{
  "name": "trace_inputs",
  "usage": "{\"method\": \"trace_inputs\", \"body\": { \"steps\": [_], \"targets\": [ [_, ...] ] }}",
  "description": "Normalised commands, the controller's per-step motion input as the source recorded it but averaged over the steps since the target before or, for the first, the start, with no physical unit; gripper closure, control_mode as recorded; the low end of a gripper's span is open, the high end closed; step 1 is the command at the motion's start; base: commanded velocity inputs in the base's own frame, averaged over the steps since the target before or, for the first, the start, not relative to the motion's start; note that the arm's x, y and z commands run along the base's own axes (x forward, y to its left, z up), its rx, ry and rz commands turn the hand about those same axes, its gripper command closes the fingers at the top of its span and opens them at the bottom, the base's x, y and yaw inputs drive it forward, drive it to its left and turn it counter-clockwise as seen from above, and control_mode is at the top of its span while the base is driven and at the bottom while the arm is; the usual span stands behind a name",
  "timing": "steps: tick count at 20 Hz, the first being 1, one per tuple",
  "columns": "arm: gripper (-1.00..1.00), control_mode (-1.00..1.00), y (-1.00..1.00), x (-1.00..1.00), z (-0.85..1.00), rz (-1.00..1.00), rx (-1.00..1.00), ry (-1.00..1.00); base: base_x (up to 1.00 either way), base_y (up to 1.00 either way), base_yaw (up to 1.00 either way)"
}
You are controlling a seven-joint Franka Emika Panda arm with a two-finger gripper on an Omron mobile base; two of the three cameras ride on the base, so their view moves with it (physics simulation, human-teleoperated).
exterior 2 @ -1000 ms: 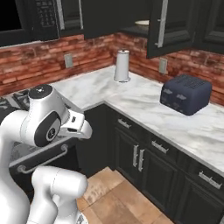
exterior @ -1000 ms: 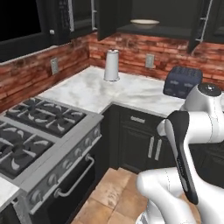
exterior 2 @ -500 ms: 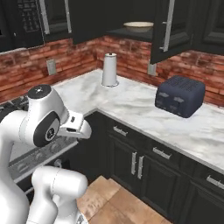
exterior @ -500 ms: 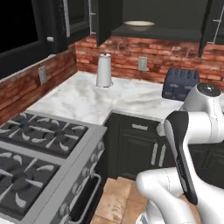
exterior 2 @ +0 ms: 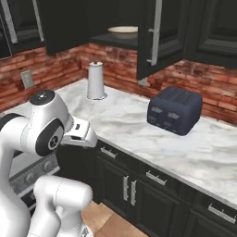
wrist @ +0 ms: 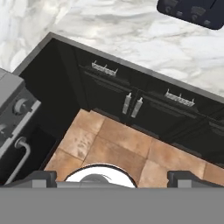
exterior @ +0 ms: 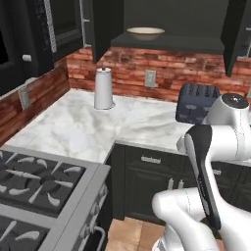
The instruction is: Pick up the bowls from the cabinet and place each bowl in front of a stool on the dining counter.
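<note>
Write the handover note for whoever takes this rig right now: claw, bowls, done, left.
Claw: open, empty, pointing down at the tiled floor in front of the black base cabinets.
Cream bowl: on the shelf of the open wall cabinet, above the paper towel roll and the toaster. The second bowl can't be made out.
Done: cabinet door open.
Left: pick up both bowls and set each at a stool on the dining counter.
</note>
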Motion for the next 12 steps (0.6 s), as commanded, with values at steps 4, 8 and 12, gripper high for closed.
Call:
{"method": "trace_inputs", "body": {
  "steps": [4,8,12],
  "targets": [
    [-1.0,1.0,0.0,0.0,0.0,0.0,0.0,0.0,0.59,0.0,-0.04],
    [-1.0,1.0,0.0,0.0,0.0,0.0,0.0,0.0,0.38,0.12,0.0],
    [-1.0,1.0,0.0,0.0,0.0,0.0,0.0,0.0,0.24,0.18,0.0]
  ]
}}
